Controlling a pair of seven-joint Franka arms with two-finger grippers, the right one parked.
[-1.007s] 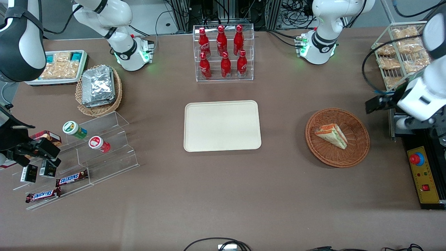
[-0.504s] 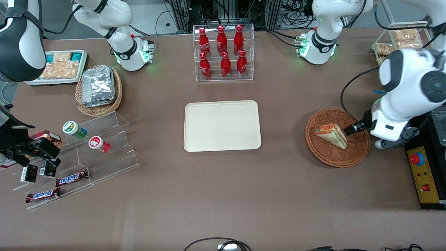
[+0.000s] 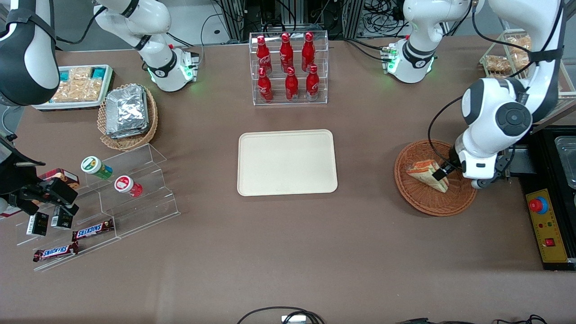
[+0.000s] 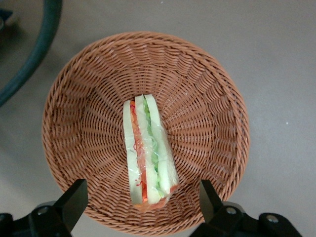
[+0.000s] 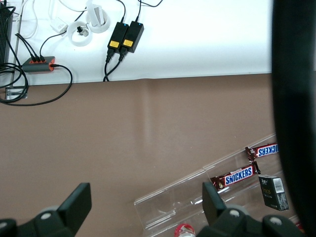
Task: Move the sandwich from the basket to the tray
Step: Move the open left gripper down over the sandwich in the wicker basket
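Sandwich (image 4: 148,150) is seen lying wrapped in clear film at the middle of the reddish-brown basket (image 4: 207,98), filling edge turned upward. The left gripper (image 4: 143,205) is held spread wide above the basket, one finger showing at each side of the sandwich's nearer end, and nothing is gripped. From the front, the cream tray (image 3: 287,162) is found at the basket's nine o'clock, well apart.
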